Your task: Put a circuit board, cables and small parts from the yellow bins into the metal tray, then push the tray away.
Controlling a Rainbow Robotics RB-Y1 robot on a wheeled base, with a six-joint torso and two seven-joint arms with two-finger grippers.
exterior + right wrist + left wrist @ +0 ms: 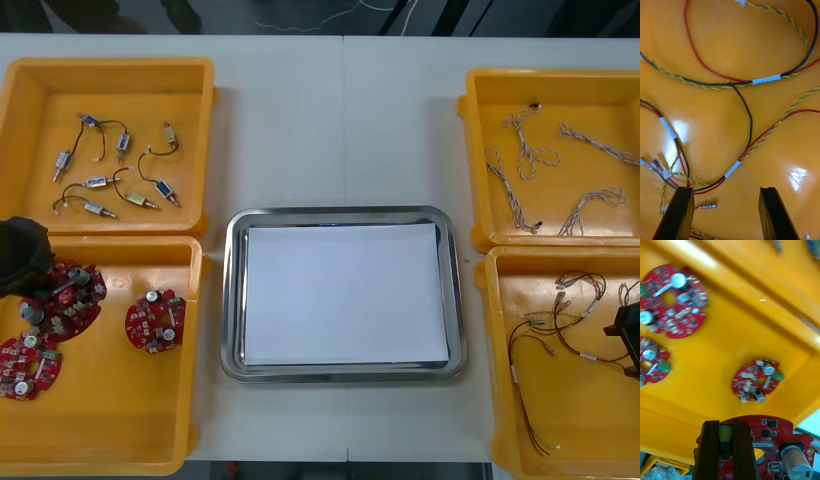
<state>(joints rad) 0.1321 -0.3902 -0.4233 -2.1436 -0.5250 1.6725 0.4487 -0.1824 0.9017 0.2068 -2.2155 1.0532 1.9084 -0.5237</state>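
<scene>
Left gripper (725, 427): jaws narrow, closed on a pale yellow-green part that stands on a round red circuit board (769, 435). The board hangs from the jaws, and a silver-topped can on it sits just beside them. In the front view we log this gripper (22, 255) at the left edge of the surface, over the near-left bin (110, 420).

On that bin's floor, below the held board, we count three loose boards:
- first loose board (756, 380), nearest the jaws, on the side toward the tray
- second loose board (673, 302), farther off
- third loose board (651, 363), next to the second

Right gripper (725, 191): jaws wide apart, gripping nothing. It hangs low over the red, black and yellow cables (748, 146) that loop across the floor of the near-right bin (580, 430). A small metal-tipped connector (707, 205) lies on the floor between the jaws, close to one of them. In the front view this gripper (625, 335) sits at the right edge of the surface.

The tray (232, 300) lies at the middle of the surface between the bins. It is white inside and well apart from both grippers.

The far-left bin (40, 100) holds small metal parts (110, 150) with thin black leads. The far-right bin (590, 100) holds twisted pale cables (550, 170).
</scene>
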